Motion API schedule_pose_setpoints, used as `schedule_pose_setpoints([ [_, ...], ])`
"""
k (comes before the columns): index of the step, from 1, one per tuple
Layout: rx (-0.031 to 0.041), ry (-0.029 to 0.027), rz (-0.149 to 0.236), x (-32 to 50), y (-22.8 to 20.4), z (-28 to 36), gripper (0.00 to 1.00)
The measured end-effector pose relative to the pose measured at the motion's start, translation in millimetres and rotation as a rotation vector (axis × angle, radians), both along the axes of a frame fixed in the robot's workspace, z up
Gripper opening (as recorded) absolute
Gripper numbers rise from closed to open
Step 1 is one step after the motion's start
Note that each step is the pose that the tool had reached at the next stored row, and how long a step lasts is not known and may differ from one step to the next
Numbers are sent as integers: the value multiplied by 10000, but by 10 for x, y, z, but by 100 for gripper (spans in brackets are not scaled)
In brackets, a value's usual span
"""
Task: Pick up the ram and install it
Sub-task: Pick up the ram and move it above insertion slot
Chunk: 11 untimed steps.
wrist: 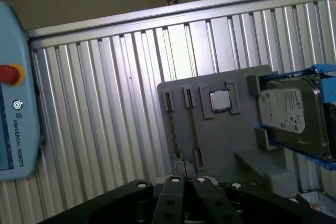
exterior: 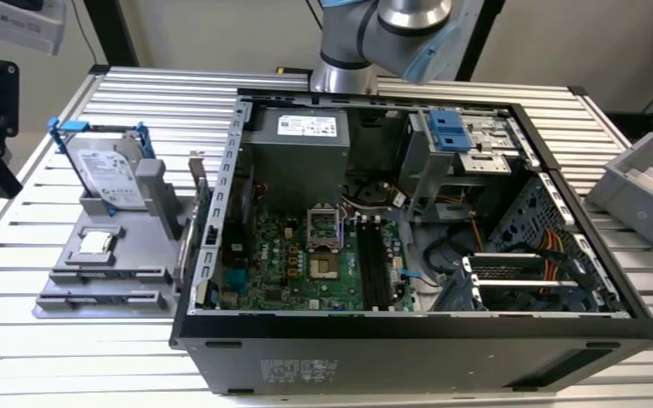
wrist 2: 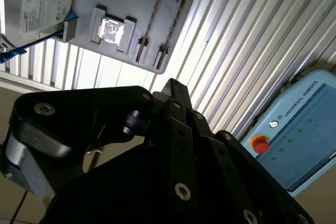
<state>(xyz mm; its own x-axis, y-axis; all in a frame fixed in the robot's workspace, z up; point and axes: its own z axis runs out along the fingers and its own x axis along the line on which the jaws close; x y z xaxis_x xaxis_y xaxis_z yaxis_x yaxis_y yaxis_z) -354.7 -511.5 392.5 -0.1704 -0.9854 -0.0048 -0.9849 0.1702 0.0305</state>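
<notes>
The gripper (wrist: 187, 181) is the nearest thing in both wrist views: a black linkage with its fingers (wrist: 171, 198) drawn together, tip against tip. It points toward a grey tray (wrist: 220, 140) and is not touching it. On the tray, at the end closest to the fingertips, the ram (wrist: 193, 128) stands on edge between a pair of end clips and is seen as a thin dark strip. A second strip (wrist: 174, 129) of the same look stands parallel just beside it in clips of its own. Next along the tray, a small square silver chip (wrist: 220, 100) sits in a shallow framed seat. Beyond it a silver hard drive (wrist: 289, 116) with a white label leans in a blue bracket (wrist: 321, 70) at the tray's far end. The tray rests on a ribbed aluminium table (wrist: 105, 103). A pale blue teach pendant (wrist: 16, 119) with a red button (wrist: 8, 73) lies at the table's edge, well apart from the tray. In the exterior view, an open computer case (exterior: 417, 340) lies on the table to the exterior view's right of the tray. It exposes a green motherboard (exterior: 292, 263) with long black slots (exterior: 372, 263). Farther back stands the robot arm (exterior: 400, 25), and a grey bin (exterior: 644, 183) sits at the exterior view's right edge
</notes>
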Motion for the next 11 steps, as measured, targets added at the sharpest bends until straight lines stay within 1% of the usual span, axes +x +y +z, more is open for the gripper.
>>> schedule_pose_setpoints([
  [5,1,-2,399,0,0,-1,0],
  [11,0,-1,986,0,0,-1,0],
])
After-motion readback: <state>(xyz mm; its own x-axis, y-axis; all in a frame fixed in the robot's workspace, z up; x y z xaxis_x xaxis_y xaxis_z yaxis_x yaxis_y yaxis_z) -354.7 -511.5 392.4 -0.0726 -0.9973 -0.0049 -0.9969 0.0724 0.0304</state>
